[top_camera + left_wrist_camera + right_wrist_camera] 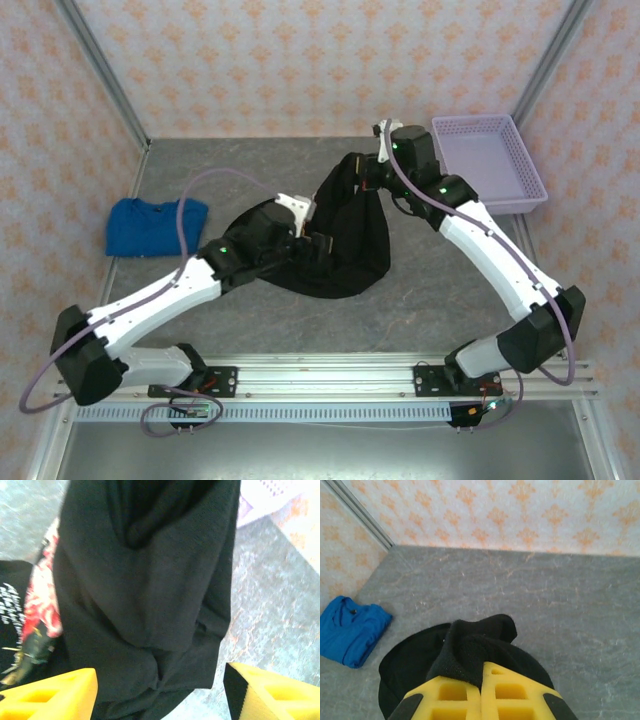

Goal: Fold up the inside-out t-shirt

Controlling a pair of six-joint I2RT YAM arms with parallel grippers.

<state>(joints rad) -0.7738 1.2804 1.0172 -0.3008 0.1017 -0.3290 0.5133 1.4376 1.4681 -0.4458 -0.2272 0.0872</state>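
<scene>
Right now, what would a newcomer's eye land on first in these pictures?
A black t-shirt is bunched mid-table, one end pinched up in the shut right gripper. The left gripper stands open, facing the cloth. A folded blue garment lies at the left, a lavender basket at the far right.

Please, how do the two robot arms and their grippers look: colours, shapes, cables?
Both the left arm and right arm have white shells, black joints, small green lights and a lilac cable. The left gripper and right gripper have yellow blocky fingers with black patches.
</scene>
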